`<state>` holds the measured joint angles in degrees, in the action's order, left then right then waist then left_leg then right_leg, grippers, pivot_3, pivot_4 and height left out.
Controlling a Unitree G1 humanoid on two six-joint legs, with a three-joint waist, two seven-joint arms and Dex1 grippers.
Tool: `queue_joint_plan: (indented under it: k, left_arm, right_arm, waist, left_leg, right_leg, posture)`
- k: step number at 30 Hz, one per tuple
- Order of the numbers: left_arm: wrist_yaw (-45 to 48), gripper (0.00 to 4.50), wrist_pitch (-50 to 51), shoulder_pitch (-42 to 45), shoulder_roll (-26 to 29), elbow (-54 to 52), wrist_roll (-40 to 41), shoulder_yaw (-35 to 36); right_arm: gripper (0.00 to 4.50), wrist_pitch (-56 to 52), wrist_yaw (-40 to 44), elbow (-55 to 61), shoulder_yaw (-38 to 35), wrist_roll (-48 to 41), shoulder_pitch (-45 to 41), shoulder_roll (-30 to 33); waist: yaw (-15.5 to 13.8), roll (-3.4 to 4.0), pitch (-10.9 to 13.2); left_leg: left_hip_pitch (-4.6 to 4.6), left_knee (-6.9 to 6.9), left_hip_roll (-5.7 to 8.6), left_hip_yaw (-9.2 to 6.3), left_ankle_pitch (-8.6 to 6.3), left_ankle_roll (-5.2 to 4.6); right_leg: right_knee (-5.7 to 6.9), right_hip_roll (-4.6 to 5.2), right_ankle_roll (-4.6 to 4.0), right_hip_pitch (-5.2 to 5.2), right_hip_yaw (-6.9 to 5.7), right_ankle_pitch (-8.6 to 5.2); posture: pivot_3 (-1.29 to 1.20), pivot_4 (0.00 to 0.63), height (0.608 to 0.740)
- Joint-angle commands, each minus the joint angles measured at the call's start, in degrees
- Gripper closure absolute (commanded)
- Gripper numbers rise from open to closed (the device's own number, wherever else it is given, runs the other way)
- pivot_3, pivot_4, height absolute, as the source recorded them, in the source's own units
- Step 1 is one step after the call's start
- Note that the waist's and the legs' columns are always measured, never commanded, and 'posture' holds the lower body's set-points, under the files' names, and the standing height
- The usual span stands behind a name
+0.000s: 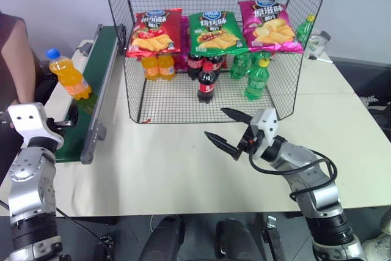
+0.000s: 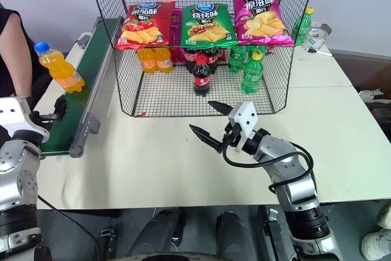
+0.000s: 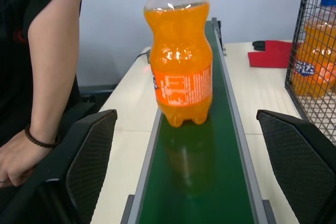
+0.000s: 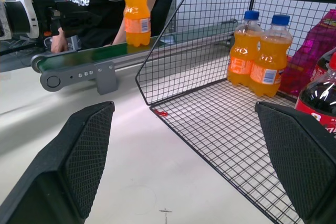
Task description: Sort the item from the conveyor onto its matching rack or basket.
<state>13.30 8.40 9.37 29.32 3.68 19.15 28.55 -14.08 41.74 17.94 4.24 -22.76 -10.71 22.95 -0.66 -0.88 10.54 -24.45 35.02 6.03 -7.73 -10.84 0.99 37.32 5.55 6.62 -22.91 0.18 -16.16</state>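
Orange bottle (image 1: 68, 75) upright on conveyor (image 1: 91, 90), not yet gripped.
Left pincer (image 3: 186, 166) spread wide at belt end, lined up to receive it; right pincer (image 1: 227, 129) open over counter (image 1: 183, 163) before cage (image 1: 275, 59).

Orange soda bottle (image 3: 181, 61) stands upright on the green conveyor (image 3: 199, 182); left gripper (image 3: 195, 174) fingers wide apart, seemingly short of it.

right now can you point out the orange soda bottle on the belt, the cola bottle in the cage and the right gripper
orange soda bottle (image 1: 69, 75), left eye view, on its orange body
cola bottle (image 1: 206, 84), left eye view, on its dark body
right gripper (image 1: 225, 131), left eye view, midway between its open fingertips
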Motion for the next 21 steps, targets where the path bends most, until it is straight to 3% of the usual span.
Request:
queue_joint_plan:
  k: [1,21]
  left_arm:
    - [-0.56,0.04,-1.5,0.48,1.06,-1.01,-0.53,1.54]
    - [0.03,0.04,-2.27,-0.81,1.96,-1.07,0.33,4.12]
  right_arm:
    - [0.0,0.73,-0.26,3.19,0.27,-0.32,-0.3,-0.46]
    - [0.0,-0.03,-0.33,3.18,0.75,-0.68,-0.56,-0.36]
  waist:
    - [0.0,0.0,0.0]
    - [0.02,0.0,0.0]
  left_leg:
    - [0.0,0.0,0.0,0.0,0.0,0.0]
    - [0.0,0.0,0.0,0.0,0.0,0.0]
  right_leg:
    - [0.0,0.0,0.0,0.0,0.0,0.0]
    - [0.0,0.0,0.0,0.0,0.0,0.0]
  posture:
    - [0.0,0.15,0.74]
    - [0.0,0.15,0.74]
